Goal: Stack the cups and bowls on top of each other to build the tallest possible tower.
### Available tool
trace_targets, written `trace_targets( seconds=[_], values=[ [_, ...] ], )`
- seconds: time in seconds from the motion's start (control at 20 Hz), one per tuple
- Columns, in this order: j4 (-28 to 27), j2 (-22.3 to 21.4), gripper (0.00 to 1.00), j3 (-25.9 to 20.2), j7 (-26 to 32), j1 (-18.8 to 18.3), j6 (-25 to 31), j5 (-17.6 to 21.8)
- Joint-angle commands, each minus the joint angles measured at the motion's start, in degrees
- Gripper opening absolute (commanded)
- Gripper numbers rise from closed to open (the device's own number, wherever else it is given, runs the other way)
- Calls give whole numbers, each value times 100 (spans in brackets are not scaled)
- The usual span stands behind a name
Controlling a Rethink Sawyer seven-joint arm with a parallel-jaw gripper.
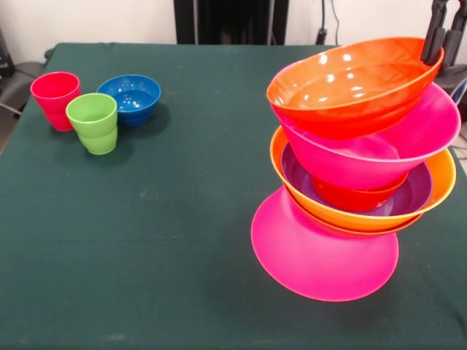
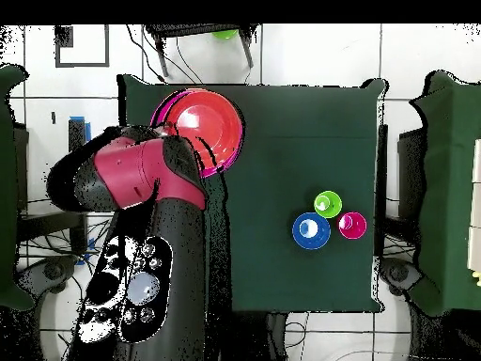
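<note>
A leaning tower point(image 1: 357, 175) of glossy round plastic bowls stands on the dark green felt table point(image 1: 182, 240), right side in the front view. The black gripper point(image 1: 443, 33) grips the rim of its tilted orange top bowl point(image 1: 350, 84). Two smooth tumblers, red point(image 1: 56, 99) and lime point(image 1: 93, 122), cluster with a small blue bowl point(image 1: 130, 98) well apart.

Bright even light; glare on orange bowl point(image 1: 355, 84) (soft shadows).

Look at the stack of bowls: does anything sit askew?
Yes. The top red-orange bowl tilts steeply on the hot pink bowl beneath, and the tower leans off its upturned pink base.
</note>
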State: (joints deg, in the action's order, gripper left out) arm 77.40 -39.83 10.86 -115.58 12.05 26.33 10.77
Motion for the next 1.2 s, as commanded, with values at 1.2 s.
trace_targets(
  seconds=[1.2],
  values=[
    [531, 95, 100, -278, -637, -53, 428, -376]
  ],
)
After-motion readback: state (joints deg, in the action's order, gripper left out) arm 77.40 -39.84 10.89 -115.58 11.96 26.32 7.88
